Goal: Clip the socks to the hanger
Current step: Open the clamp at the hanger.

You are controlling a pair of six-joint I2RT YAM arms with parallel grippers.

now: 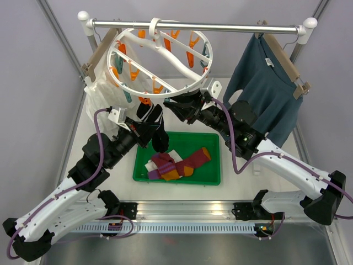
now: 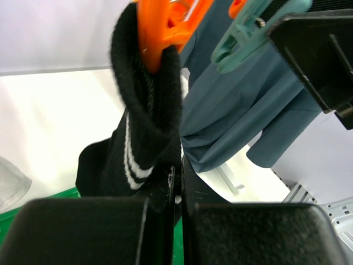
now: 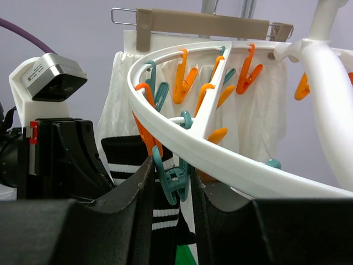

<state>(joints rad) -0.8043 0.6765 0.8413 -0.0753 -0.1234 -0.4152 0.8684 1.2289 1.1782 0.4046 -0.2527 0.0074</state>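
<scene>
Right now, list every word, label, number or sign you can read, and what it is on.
No text can be read.
Neck label on the shirt: too small to read.
Coloured patches by the arm bases: too small to read.
Hanger, socks, tray: no print shows.

Right claw pinching teal clip under hanger ring; striped sock behind

fuzzy black knit sock, glossy teal plastic clip, smooth white plastic hanger, matt green tray.
</scene>
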